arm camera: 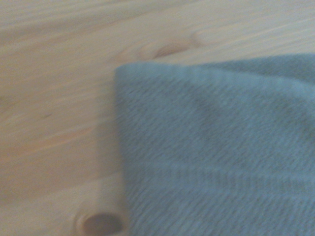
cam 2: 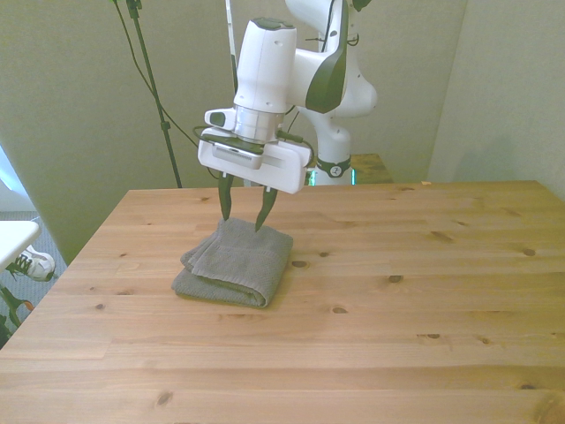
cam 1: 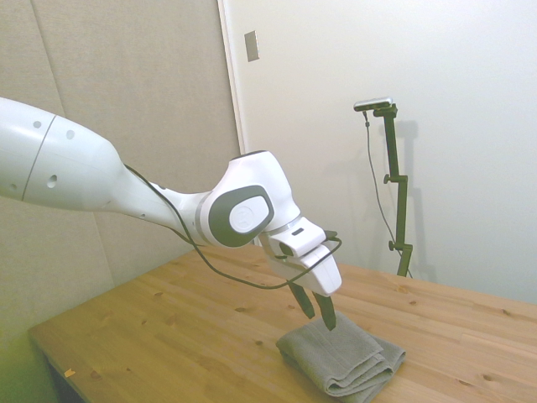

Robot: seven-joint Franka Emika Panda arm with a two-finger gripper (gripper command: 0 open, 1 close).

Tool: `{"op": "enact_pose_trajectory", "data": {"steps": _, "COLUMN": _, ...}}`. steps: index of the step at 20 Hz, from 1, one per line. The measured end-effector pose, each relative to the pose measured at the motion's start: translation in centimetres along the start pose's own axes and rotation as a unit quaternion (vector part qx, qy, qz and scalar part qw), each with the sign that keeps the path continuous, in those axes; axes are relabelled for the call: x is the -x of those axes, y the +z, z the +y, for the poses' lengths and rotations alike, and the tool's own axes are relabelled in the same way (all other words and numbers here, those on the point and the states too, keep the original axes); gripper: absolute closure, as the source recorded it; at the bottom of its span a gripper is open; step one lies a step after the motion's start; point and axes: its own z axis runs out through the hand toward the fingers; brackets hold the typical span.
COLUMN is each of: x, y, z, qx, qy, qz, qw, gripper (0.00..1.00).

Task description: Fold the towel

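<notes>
The grey towel point(cam 2: 235, 262) lies folded into a thick stack of layers on the wooden table point(cam 2: 397, 300), left of centre in the front view. Its layered edges point(cam 1: 357, 382) show in the side view. My gripper point(cam 2: 244, 218) hangs open just above the towel's far edge, fingers pointing down with nothing between them. In the side view the gripper point(cam 1: 316, 315) has its fingertips a little way above the top layer; they do not touch it. The wrist view shows a blurred corner of the towel point(arm camera: 216, 152) on the wood.
The table's left edge in the front view point(cam 2: 62, 265) runs a short way from the towel. A white object point(cam 2: 13, 238) juts in beyond that edge, with a shoe point(cam 2: 31, 263) on the floor below.
</notes>
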Motion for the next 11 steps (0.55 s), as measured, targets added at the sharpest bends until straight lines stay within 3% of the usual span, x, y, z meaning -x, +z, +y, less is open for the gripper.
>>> {"op": "enact_pose_trajectory", "data": {"steps": 4, "x": 6.6, "y": -1.6, "z": 0.1, "qx": -0.016, "qy": -0.072, "qz": -0.068, "qw": 0.9949, "gripper": 0.00}}
{"op": "enact_pose_trajectory", "data": {"steps": 11, "x": 17.1, "y": -3.0, "z": 2.5, "qx": -0.016, "qy": -0.143, "qz": -0.086, "qw": 0.9858, "gripper": 0.00}}
